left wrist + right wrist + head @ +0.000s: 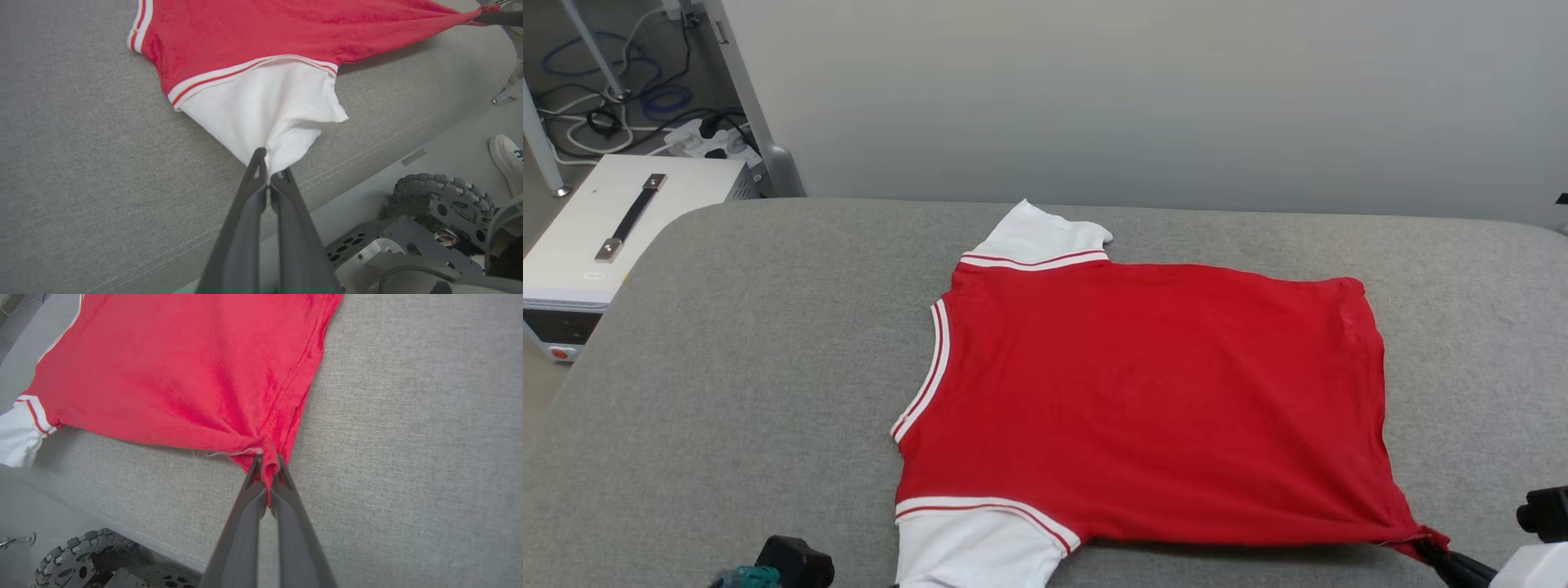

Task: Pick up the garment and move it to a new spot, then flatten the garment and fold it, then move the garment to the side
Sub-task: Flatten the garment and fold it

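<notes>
You have bright, even, diffuse light in all three views. The garment (pixel 1152 392) throws a soft, narrow shadow on the grey table (pixel 752 392) under its near edge; the light seems to come from overhead. In the left wrist view the upper left corner is hazy. A dark shape (pixel 792 563) at the head view's lower edge is blurred.

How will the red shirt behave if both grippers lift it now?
Probably floppy: the garment bunches into creases where the right gripper pinches its hem. Likely light, since the left gripper tents the sleeve with a small pinch.
</notes>
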{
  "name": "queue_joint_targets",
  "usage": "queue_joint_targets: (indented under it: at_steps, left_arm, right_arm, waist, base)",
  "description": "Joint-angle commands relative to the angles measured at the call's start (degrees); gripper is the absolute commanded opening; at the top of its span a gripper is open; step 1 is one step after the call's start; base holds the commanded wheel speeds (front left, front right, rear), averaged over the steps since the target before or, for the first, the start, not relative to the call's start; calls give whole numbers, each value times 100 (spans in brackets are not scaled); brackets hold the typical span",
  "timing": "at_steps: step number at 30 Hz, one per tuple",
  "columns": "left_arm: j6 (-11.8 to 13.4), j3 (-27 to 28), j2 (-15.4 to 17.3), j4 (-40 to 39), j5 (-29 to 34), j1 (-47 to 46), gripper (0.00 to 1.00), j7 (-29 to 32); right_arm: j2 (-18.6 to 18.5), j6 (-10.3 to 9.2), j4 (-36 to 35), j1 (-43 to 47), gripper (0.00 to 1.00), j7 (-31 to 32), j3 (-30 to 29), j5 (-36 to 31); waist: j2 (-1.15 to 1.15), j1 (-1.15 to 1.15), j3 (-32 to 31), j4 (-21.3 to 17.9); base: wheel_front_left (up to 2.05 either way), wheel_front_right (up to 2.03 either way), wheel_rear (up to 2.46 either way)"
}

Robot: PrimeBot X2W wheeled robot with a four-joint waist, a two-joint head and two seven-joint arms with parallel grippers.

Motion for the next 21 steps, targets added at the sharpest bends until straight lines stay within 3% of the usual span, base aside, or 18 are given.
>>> queue_joint_targets:
  at_steps: [1,9,21]
  left_arm:
    - [43,66,28,-33,23,-64,0,-52]
    - [-6,335,-22,-99,212,-937,0,22]
    - [-237,411,-262,519,312,-2382,0,482]
  right_arm:
    - [-25,-5,-96,43,0,43,-129,-69]
    - [179,-5,-663,-174,0,557,-823,-352]
    - [533,-5,-642,-1230,0,1272,-1072,-757]
  waist:
    - [0,1,79,-5]
    - [0,1,577,-38]
    - [0,1,1421,-231]
  base:
    - [0,0,0]
    - [0,0,0]
    - [0,0,0]
